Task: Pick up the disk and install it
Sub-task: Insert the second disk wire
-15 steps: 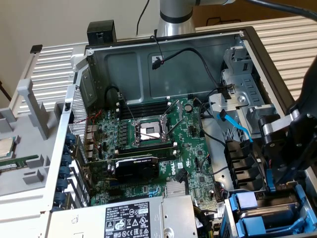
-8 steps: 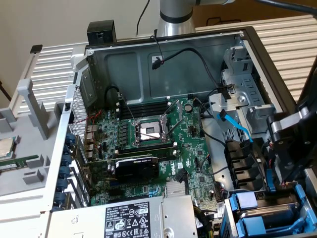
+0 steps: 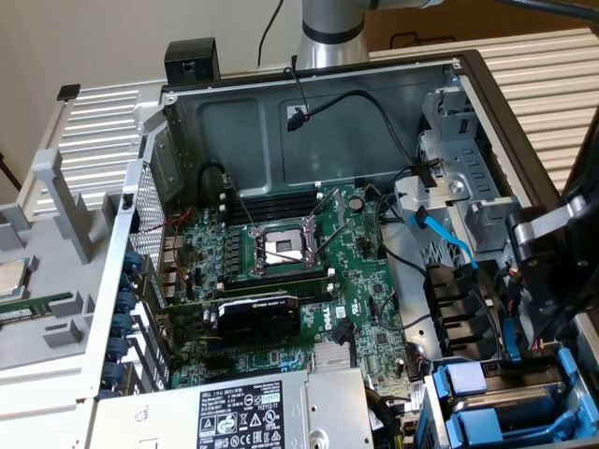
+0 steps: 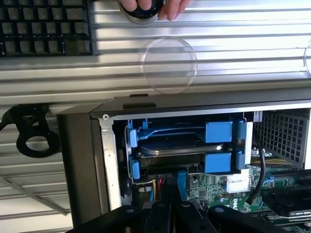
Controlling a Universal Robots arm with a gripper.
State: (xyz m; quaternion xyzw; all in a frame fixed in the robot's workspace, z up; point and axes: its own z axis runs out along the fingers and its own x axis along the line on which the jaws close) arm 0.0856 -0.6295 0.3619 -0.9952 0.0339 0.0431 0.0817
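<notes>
**Disk seated in the corner bay of the open case**

An opened computer case [image 3: 449,70] is seen from above in the exterior view, its motherboard [image 3: 281,281] exposed with a bare processor socket [image 3: 284,248] near the middle and a black graphics card [image 3: 257,313] beside it. A power supply [image 3: 243,412] with a white label lies along the case's near edge.

The disk [image 4: 170,145] is found in the drive bay at a corner of the case. It is shown in the wrist view as a flat silver-metal slab with a rounded, reflective edge, clipped into a bright blue plastic carrier [image 4: 141,131] whose two square blue tabs stand at one end. In the exterior view the blue carrier [image 3: 505,412] is seen at the case's corner on the exterior view's right, with a pale tab on top.

The gripper [image 4: 167,213] is seen as a black body just beside the bay; its jaws are closed together with nothing held between them. A blue cable [image 3: 449,245] is draped beside the drive cage [image 3: 459,178].

Beyond the case, a keyboard [image 4: 43,26] lies on the ribbed surface, and a person's fingers [image 4: 170,7] rest on a round knob [image 4: 141,12].
</notes>
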